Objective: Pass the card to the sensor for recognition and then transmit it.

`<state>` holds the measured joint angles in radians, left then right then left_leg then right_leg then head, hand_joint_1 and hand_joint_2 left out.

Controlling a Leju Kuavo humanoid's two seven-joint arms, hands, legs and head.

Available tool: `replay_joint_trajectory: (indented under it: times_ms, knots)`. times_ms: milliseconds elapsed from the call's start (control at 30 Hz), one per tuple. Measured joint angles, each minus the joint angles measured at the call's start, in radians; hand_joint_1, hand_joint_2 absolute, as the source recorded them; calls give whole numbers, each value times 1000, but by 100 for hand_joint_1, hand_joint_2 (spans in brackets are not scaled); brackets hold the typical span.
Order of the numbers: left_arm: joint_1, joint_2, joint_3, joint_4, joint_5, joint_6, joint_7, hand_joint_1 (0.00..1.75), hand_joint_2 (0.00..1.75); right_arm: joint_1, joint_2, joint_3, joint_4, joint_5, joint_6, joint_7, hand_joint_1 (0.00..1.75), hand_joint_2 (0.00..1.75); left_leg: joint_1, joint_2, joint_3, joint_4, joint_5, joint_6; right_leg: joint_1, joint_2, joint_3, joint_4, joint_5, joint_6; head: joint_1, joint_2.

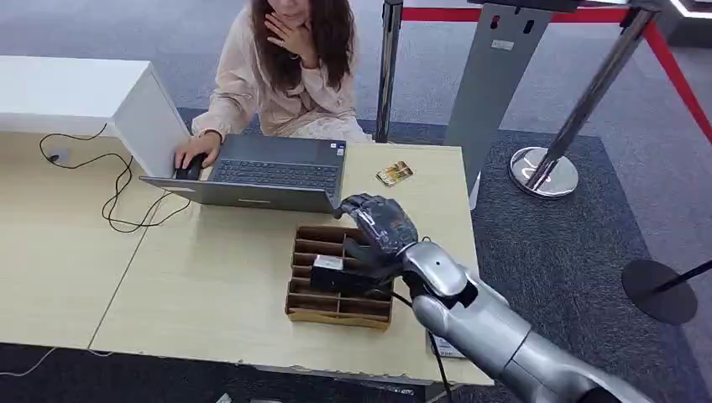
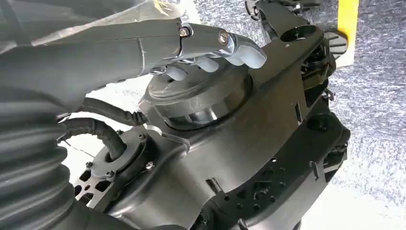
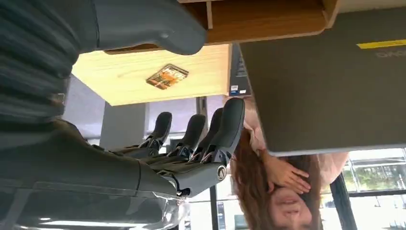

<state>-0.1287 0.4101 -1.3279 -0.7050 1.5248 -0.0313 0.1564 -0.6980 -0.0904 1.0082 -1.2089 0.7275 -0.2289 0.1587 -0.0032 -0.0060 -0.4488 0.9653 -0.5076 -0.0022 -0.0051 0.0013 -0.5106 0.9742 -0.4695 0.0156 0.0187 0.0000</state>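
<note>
A small orange-and-gold card (image 1: 395,174) lies flat on the light wooden table (image 1: 210,277), beyond my right hand (image 1: 382,227) and near the laptop's corner. That hand hovers over the far right end of a brown compartment tray (image 1: 336,309), fingers apart and holding nothing. A black box-shaped camera (image 1: 329,273) sits on my right wrist, above the tray. From the right wrist the card (image 3: 167,76) lies on the table between the thumb (image 3: 158,28) and the straight fingers (image 3: 201,134), apart from both. My left hand (image 2: 201,48) hangs by my body and holds nothing.
An open grey laptop (image 1: 269,172) stands behind the tray, and a person (image 1: 285,67) sits at it with one hand on a mouse. A white box (image 1: 84,96) and a black cable (image 1: 117,197) are at far left. Stanchion posts (image 1: 544,168) stand right of the table.
</note>
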Motion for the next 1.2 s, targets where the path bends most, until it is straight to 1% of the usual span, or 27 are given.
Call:
replay_joint_trajectory:
  times_ms: [167, 200, 433, 633, 967, 1200]
  knots:
    - [0, -4, 0, 6, -4, -3, -1, 0, 175, -1, 0, 0, 15, 0, -8, -3, 70, 175, 0, 0, 0, 0, 0, 0, 0, 0, 0, 0, 0, 0, 0, 0]
    - [0, -6, 0, 9, -5, -3, -2, 0, 175, -1, 0, 0, 18, 0, -9, -3, 66, 175, 0, 0, 0, 0, 0, 0, 0, 0, 0, 0, 0, 0, 0, 0]
    - [0, -10, 0, 15, -11, -3, -3, 0, 175, 0, -6, -1, 2, 3, -5, -1, 65, 175, 0, 0, 0, 0, 0, 0, 0, 0, 0, 0, 0, 0, 0, 0]
    - [0, -15, 0, 23, -11, 0, -4, 0, 175, 8, -29, -4, -50, -4, 6, 16, 65, 175, 0, 0, 0, 0, 0, 0, 0, 0, -1, 0, 0, 0, 0, 0]
    - [2, -27, 2, 39, -10, 5, -8, 0, 175, 55, -103, -44, -210, -42, -3, 32, 61, 175, 0, 1, -1, 0, 0, 0, 0, 1, -1, 0, 0, 0, 0, 0]
    - [2, -28, 2, 40, -10, 6, -11, 0, 175, 90, -117, -51, -272, -39, -13, 14, 65, 175, 0, 1, 0, 0, 0, 0, 0, 1, -1, 0, 0, 0, 0, 0]
